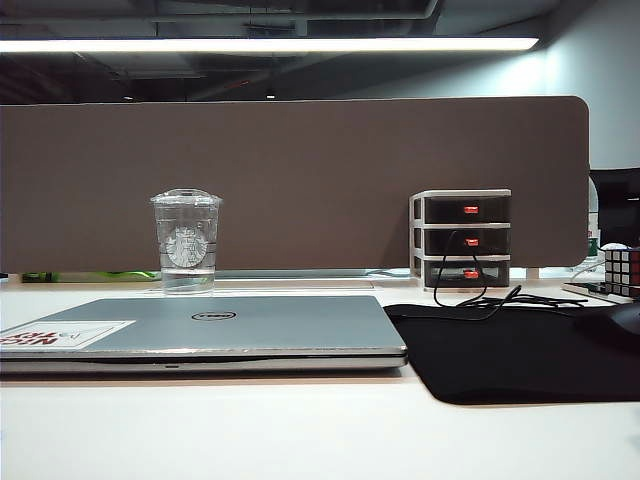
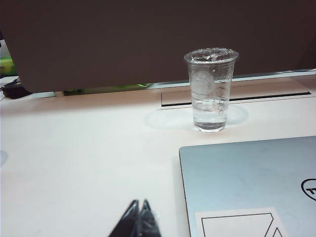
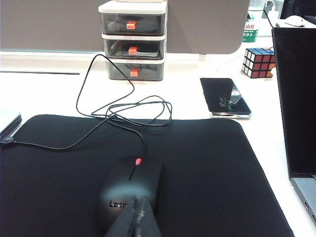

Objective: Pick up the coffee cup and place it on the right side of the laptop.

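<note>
We note the coffee cup [image 1: 186, 242] upright behind the laptop [image 1: 200, 332]; left gripper [image 2: 139, 210] closed on nothing, right gripper [image 3: 139, 210] apparently closed above the mouse [image 3: 121, 200].

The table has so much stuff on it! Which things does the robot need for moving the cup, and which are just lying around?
Needed:
coffee cup, standing behind the laptop
laptop, closed
left gripper, shut, near the laptop's corner
right gripper, shut, over the mouse

Just lying around:
black mat
mouse and its cable
drawer box
puzzle cube
phone
</note>
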